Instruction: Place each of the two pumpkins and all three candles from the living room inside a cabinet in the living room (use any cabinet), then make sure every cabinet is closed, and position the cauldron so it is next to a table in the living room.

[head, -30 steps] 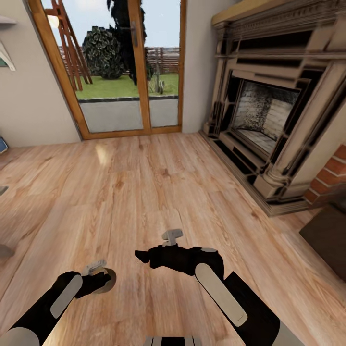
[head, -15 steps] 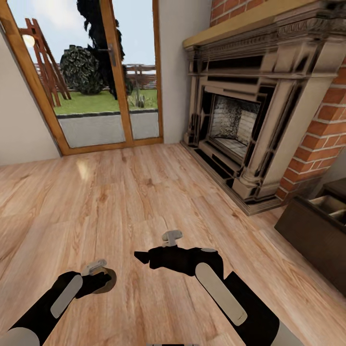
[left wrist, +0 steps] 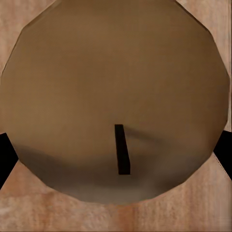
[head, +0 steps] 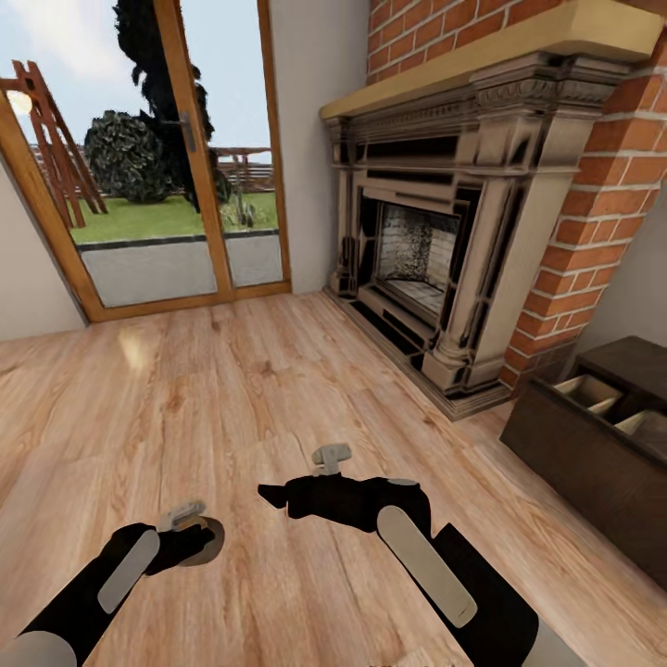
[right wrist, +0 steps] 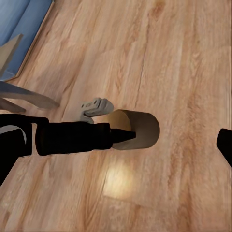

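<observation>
Meanwhile my view swung right; the dark-brown wood cabinet (head: 602,454) beside the stone fireplace (head: 435,232) appeared, open, my left tool (head: 190,535) clamping a tan cylindrical candle (head: 209,542), my right tool's (head: 273,494) state unclear.

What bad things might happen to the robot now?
1. The left gripper holds a brown candle by its sides, high over the wooden floor. If the grip slips, the candle could drop and roll off.
2. The cabinet at the right has a drawer open. Rolling close, the robot might bump its dark front.
3. The stone fireplace base juts out beside the cabinet, so a wide turn might clip it.
</observation>
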Available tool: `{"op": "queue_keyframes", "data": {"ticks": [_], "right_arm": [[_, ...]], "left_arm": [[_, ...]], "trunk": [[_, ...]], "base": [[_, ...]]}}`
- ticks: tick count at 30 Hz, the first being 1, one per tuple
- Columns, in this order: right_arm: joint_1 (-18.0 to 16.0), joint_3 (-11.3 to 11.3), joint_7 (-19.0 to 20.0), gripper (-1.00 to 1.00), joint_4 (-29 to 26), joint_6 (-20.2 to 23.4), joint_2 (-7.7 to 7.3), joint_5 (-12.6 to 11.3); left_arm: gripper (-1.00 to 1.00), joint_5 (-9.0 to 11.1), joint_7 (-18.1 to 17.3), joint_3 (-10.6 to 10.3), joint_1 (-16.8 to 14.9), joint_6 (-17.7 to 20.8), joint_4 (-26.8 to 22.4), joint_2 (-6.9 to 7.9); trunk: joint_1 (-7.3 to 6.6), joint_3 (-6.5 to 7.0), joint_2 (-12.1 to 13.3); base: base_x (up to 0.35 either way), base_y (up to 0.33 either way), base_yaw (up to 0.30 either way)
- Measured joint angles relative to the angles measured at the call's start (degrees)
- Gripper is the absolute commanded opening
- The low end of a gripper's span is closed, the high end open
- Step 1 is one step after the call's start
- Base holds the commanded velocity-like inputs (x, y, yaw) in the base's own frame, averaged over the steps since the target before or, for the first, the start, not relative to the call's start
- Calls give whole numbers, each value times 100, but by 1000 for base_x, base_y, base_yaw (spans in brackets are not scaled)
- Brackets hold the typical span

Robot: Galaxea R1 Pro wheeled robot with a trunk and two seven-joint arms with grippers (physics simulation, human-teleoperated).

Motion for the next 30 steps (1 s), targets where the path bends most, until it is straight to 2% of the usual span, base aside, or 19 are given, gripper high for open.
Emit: {"op": "queue_keyframes", "data": {"ticks": [6,12,22,24,27,30], "right_arm": [[0,0,0,100,0,0,0,0],[0,0,0,100,0,0,0,-5],[-1,-33,0,100,0,138,4,-17],[-1,-161,6,100,2,281,6,-14],[-1,-478,14,100,7,454,2,-22],[-1,-571,18,100,8,489,1,-171]], "left_arm": [[-100,16,-1,5,-1,-4,-191,0],[-100,9,-1,9,0,-1,-261,0],[-100,13,0,9,1,2,-261,-1],[-100,12,0,9,2,2,-261,0],[-100,20,-1,8,1,0,-262,-5],[-100,20,-1,3,1,0,-262,-7]], "trunk": [[0,0,0],[-16,139,8],[-15,122,8],[-15,109,8],[-23,153,12],[-31,198,16]], "base": [[0,0,-289],[0,0,-290],[0,0,-255],[0,0,-187],[0,0,-180],[0,0,-178]]}}
